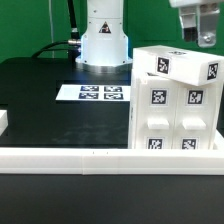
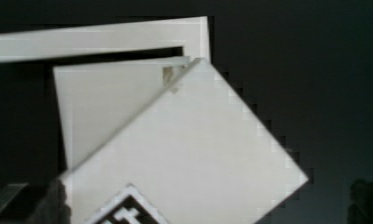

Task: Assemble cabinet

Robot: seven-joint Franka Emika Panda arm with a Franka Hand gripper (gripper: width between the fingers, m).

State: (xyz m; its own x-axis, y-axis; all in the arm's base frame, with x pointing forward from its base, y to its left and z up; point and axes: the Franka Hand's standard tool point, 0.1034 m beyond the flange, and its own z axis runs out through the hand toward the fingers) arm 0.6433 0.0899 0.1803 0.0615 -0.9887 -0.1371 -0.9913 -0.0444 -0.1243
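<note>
The cabinet [image 1: 175,110] is a white box with black-and-white tags, standing at the exterior view's right. A white tagged panel [image 1: 180,65] lies on its top, turned askew so one corner overhangs. My gripper [image 1: 203,36] hangs just above the cabinet's top, apart from it, open and holding nothing. In the wrist view the skewed panel [image 2: 192,150] shows as a diamond over the cabinet body [image 2: 94,100], one tag [image 2: 130,212] near the frame edge. The gripper [image 2: 197,202] hangs clear above that panel, its dark fingertips [image 2: 26,203] far apart.
A long low white L-shaped rail [image 1: 90,157] runs along the table's front, right against the cabinet's foot. The marker board [image 1: 90,94] lies flat on the black table behind it. The arm's white base [image 1: 103,40] stands at the back.
</note>
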